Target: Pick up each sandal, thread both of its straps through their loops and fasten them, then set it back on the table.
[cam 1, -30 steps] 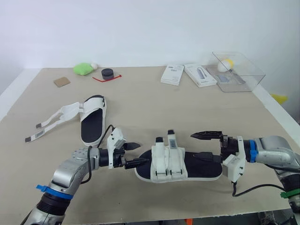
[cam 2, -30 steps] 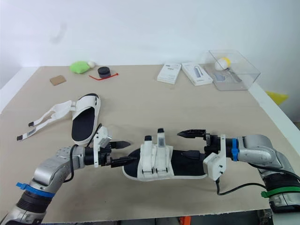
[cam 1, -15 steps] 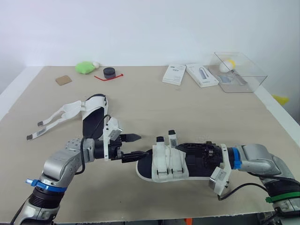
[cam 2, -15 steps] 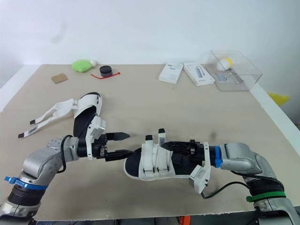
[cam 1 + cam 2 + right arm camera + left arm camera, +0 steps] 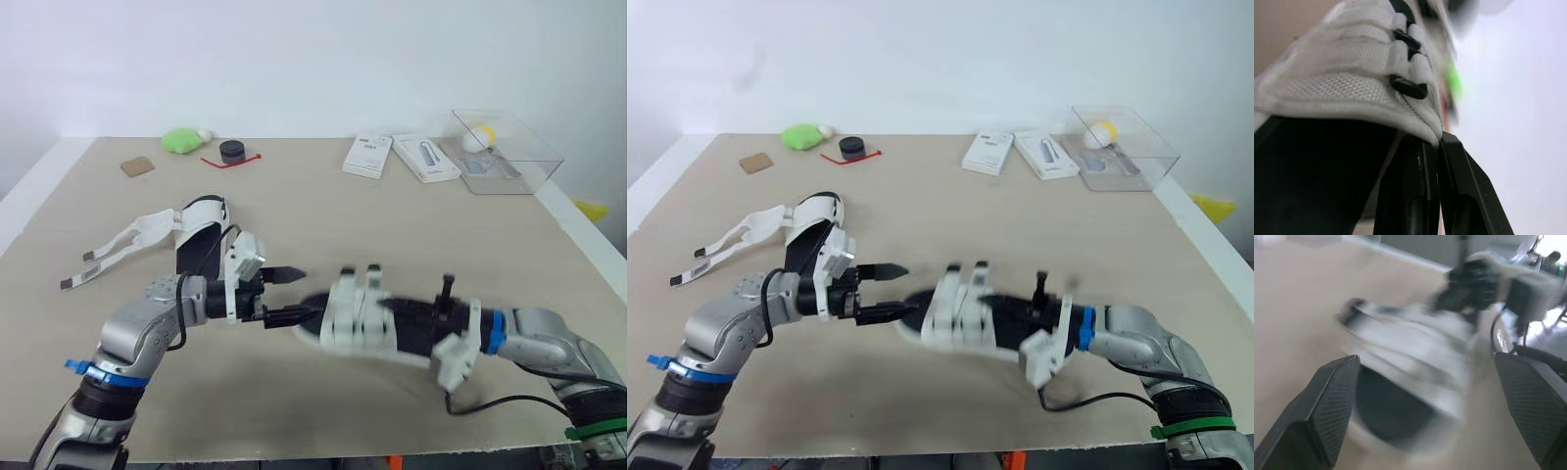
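A white-strapped sandal with a black sole (image 5: pixel 358 315) hangs tilted just above the table (image 5: pixel 313 215), blurred by motion. My right gripper (image 5: pixel 402 315) comes in from the heel side. In the right wrist view its fingers (image 5: pixel 1415 191) are shut together on the sandal's edge under the white straps (image 5: pixel 1352 68). At the toe end my left gripper (image 5: pixel 299 296) stands open, its fingers (image 5: pixel 1332 401) wide apart with the sandal (image 5: pixel 1410 347) just ahead of them and not touching. A second sandal (image 5: pixel 201 245) lies at the left with loose straps (image 5: pixel 118 245).
Along the far edge are a green lump (image 5: pixel 179 140), a black round cap (image 5: pixel 232 151), a brown square (image 5: pixel 136 165), two white boxes (image 5: pixel 367 155) and a clear plastic box (image 5: pixel 505 147). The table's near edge runs just below both arms.
My right gripper has slid in over the sandal's heel and shut on its edge, and the sandal has lifted and tilted. The left gripper stayed open, shifting slightly right.
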